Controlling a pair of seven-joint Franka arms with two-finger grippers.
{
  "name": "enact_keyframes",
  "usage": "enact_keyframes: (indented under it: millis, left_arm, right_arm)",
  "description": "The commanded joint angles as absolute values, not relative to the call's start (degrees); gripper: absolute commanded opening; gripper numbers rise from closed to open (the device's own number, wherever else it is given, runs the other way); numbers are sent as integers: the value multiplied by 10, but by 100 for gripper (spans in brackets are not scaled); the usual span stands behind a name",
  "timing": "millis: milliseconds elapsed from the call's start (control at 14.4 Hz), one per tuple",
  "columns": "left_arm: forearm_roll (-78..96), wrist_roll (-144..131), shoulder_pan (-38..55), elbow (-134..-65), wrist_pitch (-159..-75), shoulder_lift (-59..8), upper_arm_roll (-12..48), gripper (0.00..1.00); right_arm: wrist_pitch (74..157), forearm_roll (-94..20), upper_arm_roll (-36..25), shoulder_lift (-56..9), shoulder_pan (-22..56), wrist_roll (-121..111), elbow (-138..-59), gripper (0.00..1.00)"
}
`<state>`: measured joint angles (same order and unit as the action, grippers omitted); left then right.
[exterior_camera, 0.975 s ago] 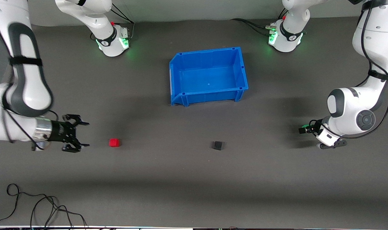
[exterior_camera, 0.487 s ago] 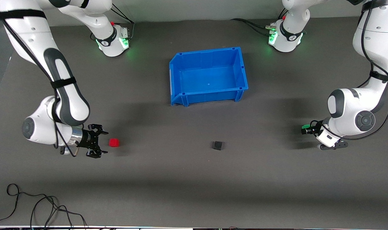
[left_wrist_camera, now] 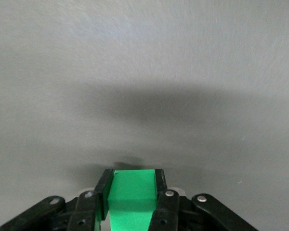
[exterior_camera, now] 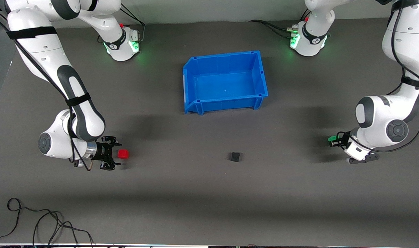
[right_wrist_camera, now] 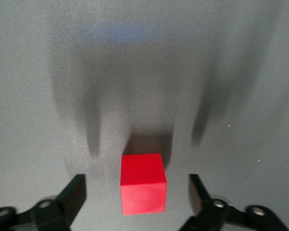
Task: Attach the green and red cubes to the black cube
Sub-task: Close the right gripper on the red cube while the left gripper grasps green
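Between the right gripper's (right_wrist_camera: pixel 137 192) spread fingers (right_wrist_camera: pixel 72 192) lies the red cube (right_wrist_camera: pixel 142 183).

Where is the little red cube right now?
The red cube sits on the table toward the right arm's end, between the right gripper's open fingers.

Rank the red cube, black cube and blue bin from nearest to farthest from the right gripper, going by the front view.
From the right gripper:
1. Red cube, right beside its open fingers.
2. Black cube, mid-table, toward the left arm's end.
3. Blue bin, farther from the front camera, toward the bases.
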<state>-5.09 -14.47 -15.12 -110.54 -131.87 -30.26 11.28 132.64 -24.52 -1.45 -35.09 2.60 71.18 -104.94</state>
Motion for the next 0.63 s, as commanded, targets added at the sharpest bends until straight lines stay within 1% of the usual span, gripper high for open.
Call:
enact_keyframes:
  millis: [0, 139, 209, 348, 418, 557]
  left_arm:
    - [-57, -273, -102, -1036, -1219, -300, 113, 0]
    - [-55, -381, -84, -1009, -1201, -299, 113, 0]
    - [-53, -431, -72, -1007, -1201, -299, 114, 0]
    - [-34, -515, -47, -1004, -1214, -307, 119, 0]
    - [-17, -548, -34, -991, -1214, -317, 119, 0]
    - [25, -626, -12, -977, -1220, -328, 119, 0]
  right_arm:
    - [1325, -264, -14, -351, 25, 686, -1047, 44]
    - [1325, -264, -14, -350, 26, 686, -1046, 25]
    - [1324, -264, -13, -348, 26, 686, -1045, 20]
    - [1318, -264, -13, -340, 28, 693, -1040, 21]
    - [1304, -264, -13, -332, 32, 698, -1030, 21]
    - [1270, -264, -13, -330, 55, 733, -994, 20]
